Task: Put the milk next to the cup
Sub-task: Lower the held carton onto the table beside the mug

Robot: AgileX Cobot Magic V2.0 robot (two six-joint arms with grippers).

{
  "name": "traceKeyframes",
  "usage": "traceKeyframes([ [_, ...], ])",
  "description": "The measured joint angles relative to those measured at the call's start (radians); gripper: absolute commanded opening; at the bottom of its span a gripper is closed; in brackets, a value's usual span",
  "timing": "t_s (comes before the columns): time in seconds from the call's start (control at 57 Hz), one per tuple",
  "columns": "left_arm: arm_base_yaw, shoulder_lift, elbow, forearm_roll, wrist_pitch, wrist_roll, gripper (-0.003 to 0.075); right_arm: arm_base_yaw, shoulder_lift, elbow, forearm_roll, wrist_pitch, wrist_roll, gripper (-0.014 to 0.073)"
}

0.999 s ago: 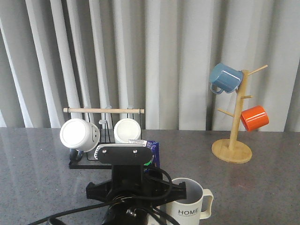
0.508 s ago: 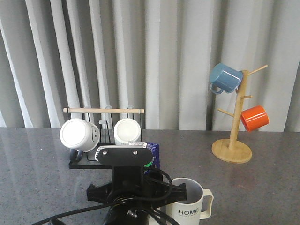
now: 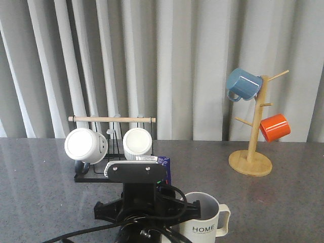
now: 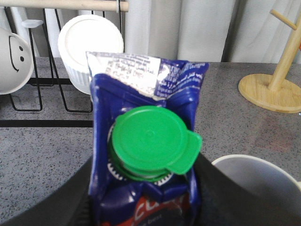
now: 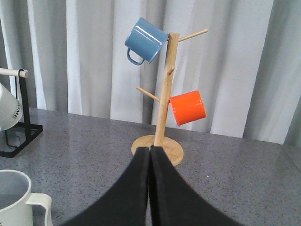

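Observation:
The milk [image 4: 146, 108], a dark blue gable-top carton with a green round cap [image 4: 151, 141], stands upright between the black fingers of my left gripper [image 4: 148, 188], which is shut on its sides. In the front view the left arm hides most of the carton; only its blue top corner [image 3: 166, 164] shows. The cup [image 3: 202, 220], a pale mug marked "HOME", stands just right of the carton, its rim [image 4: 256, 174] close beside it, and shows in the right wrist view [image 5: 14, 197]. My right gripper [image 5: 150, 153] is shut and empty, out of the front view.
A black rack [image 3: 109, 152] with a wooden bar holds two white ribbed mugs [image 3: 85, 146] behind the carton. A wooden mug tree [image 3: 250, 157] at the right carries a blue mug [image 3: 242, 84] and an orange mug [image 3: 275, 127]. Grey curtains hang at the back.
The left arm has shifted slightly lower with the carton; its wrist camera housing sits a little lower in the front view. The cup has not moved.

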Motion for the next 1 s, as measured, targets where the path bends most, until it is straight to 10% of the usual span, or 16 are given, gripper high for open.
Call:
traceKeyframes([
  [0.421,0.000,0.000,0.000,0.000,0.000,0.000,0.0033,0.000,0.000,0.000,0.000,0.000,0.000,-0.0007],
  [0.771,0.000,0.000,0.000,-0.025,-0.014,0.002,0.0559,0.000,0.000,0.000,0.000,0.000,0.000,-0.0007],
  [0.999,0.000,0.010,0.000,-0.054,-0.037,0.023,0.0711,0.000,0.000,0.000,0.000,0.000,0.000,-0.0007],
])
